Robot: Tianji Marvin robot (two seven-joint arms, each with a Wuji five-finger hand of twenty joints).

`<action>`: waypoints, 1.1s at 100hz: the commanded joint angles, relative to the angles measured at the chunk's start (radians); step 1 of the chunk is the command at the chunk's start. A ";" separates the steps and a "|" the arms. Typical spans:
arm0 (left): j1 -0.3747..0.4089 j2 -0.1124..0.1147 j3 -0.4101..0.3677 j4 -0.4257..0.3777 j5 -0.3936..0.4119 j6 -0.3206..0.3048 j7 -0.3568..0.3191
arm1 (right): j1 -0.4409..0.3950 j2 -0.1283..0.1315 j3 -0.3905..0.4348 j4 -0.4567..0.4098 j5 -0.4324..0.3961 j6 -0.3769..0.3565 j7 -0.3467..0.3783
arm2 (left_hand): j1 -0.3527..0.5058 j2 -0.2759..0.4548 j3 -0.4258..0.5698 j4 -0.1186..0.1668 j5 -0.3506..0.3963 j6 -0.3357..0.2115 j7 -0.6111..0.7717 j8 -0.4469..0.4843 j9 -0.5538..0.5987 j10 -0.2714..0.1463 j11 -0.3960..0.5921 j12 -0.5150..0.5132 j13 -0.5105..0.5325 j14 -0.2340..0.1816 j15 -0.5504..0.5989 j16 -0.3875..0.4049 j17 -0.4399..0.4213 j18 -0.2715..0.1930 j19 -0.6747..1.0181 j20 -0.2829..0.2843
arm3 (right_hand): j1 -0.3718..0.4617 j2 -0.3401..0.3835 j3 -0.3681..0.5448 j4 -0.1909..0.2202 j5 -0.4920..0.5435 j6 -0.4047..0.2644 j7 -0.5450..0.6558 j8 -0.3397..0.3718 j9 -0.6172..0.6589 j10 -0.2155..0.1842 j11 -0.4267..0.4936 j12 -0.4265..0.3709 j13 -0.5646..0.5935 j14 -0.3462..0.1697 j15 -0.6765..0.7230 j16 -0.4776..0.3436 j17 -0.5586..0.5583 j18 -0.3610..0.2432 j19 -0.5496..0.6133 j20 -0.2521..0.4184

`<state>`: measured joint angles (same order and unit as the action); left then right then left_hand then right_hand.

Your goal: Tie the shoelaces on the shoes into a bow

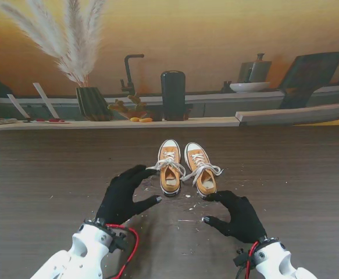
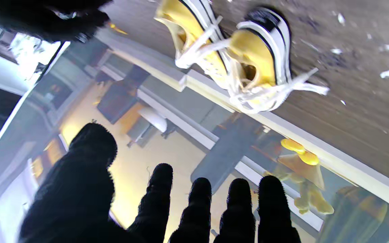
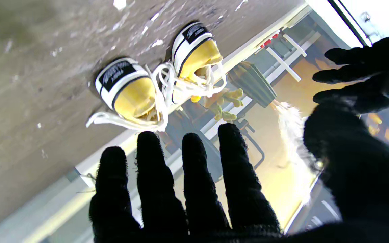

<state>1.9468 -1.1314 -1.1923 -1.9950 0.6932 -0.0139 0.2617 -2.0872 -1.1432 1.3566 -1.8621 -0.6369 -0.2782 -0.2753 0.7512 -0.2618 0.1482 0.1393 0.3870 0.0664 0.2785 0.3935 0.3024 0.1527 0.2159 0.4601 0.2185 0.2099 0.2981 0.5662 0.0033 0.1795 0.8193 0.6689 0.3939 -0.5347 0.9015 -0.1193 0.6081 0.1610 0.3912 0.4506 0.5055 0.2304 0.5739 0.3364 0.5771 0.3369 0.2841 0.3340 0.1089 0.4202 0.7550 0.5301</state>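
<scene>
Two yellow sneakers with white toe caps stand side by side mid-table, toes away from me: the left shoe (image 1: 170, 168) (image 2: 262, 50) (image 3: 196, 50) and the right shoe (image 1: 201, 170) (image 2: 194, 33) (image 3: 127, 91). Their white laces (image 1: 207, 170) (image 2: 268, 94) (image 3: 160, 98) are tied in bows, spilling over the sides. My left hand (image 1: 125, 195) (image 2: 198, 209), in a black glove, hovers just left of and nearer to me than the left shoe, its fingertips close to a lace end. My right hand (image 1: 237, 216) (image 3: 187, 189) hovers nearer to me than the right shoe. Both are open with fingers spread, holding nothing.
Small white scraps (image 1: 186, 206) litter the dark wood table (image 1: 53, 174) between my hands. Along the far edge runs a pale ledge (image 1: 175, 122) with a ribbed vase of pampas grass (image 1: 92, 103), a black cylinder (image 1: 173, 95) and small yellow items (image 1: 140, 119).
</scene>
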 commanded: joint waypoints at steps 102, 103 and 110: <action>0.017 -0.023 0.008 0.268 -0.017 -0.265 0.155 | 0.064 0.058 0.052 0.079 -0.127 -0.124 0.197 | 0.017 0.097 -0.065 -0.001 0.110 -0.044 -0.056 -0.109 0.097 -0.022 -0.115 -0.153 0.036 -0.032 -0.225 -0.206 0.096 0.065 -0.563 -0.063 | -0.154 0.127 -0.187 0.018 -0.049 -0.175 -0.037 -0.006 -0.022 -0.108 -0.216 -0.043 -0.117 -0.124 -0.214 -0.068 -0.083 -0.184 -0.234 -0.127; 0.016 -0.023 0.008 0.268 -0.018 -0.264 0.154 | 0.065 0.058 0.052 0.079 -0.127 -0.123 0.196 | 0.017 0.097 -0.065 -0.001 0.111 -0.044 -0.055 -0.109 0.097 -0.022 -0.115 -0.153 0.036 -0.031 -0.225 -0.206 0.096 0.065 -0.563 -0.063 | -0.154 0.128 -0.187 0.018 -0.050 -0.175 -0.037 -0.006 -0.022 -0.108 -0.216 -0.043 -0.117 -0.123 -0.214 -0.067 -0.083 -0.184 -0.234 -0.127; 0.011 -0.022 0.005 0.271 -0.026 -0.257 0.142 | 0.073 0.058 0.046 0.082 -0.127 -0.108 0.197 | 0.018 0.098 -0.064 -0.001 0.116 -0.041 -0.053 -0.107 0.097 -0.021 -0.115 -0.153 0.034 -0.032 -0.226 -0.205 0.096 0.065 -0.565 -0.057 | -0.154 0.129 -0.185 0.019 -0.050 -0.174 -0.037 -0.007 -0.022 -0.106 -0.216 -0.042 -0.117 -0.123 -0.214 -0.067 -0.083 -0.185 -0.235 -0.126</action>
<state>1.9642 -1.1537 -1.1829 -1.7206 0.6535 -0.2810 0.4275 -2.0214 -1.0843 1.4089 -1.7805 -0.7620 -0.4003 -0.0908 0.7606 -0.2104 0.0996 0.1393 0.4857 0.0636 0.2260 0.3026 0.3969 0.1527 0.1173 0.3321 0.2500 0.1975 0.0963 0.3825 0.0912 0.2289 0.2781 0.5847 0.2724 -0.4173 0.7209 -0.1176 0.5767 0.0081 0.3472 0.4506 0.5042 0.1424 0.3839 0.3000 0.4533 0.2235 0.0905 0.2730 0.0317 0.2652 0.5398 0.4038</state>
